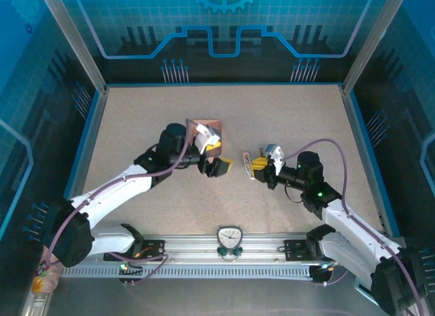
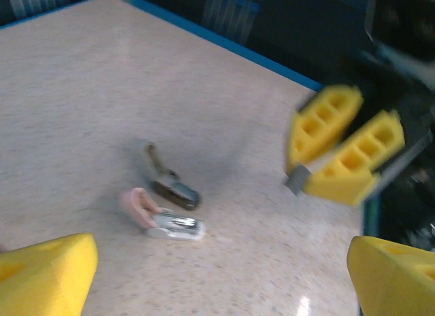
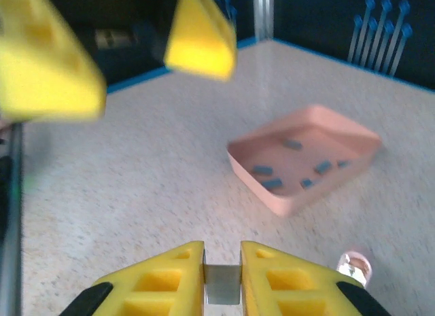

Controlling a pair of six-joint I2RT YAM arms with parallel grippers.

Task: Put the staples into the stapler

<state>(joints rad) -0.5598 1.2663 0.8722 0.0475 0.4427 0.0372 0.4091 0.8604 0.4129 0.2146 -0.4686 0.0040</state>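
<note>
Hanging with its yellow, cell-patterned jaws spread wide and nothing between them, the left gripper (image 1: 219,167) hovers high over the speckled beige table (image 2: 102,92). It is near a salmon-pink tray (image 3: 268,194) whose shallow, smooth walls hold the spare staples (image 3: 272,183), several short blue-grey bars lying loose on its floor. To the right of the tray, in the gap between the two arms, the stapler (image 2: 166,214) lies on the bare table. It is a tiny thing with a rounded pale pink body and a bright silvery metal channel angled away from it, which suggests it is hinged open, though blur keeps that uncertain; a second, darker stapler lies beside it. Further right, just beside the stapler, the right gripper (image 1: 259,168) is closed on one staple strip (image 3: 223,287), a flat grey metal sliver pinched across its width between the yellow pads. Both task pieces look featherweight. The strip is likely stiff yet brittle, apt to snap into pieces or slip under a skewed squeeze, so a light hold on its flat sides at mid-length seems wise. The stapler, smooth and light, will probably skid or tip at a nudge. Its pink body, taken by the flanks, looks the safest place for the free gripper to steady it, leaving the channel clear.
</note>
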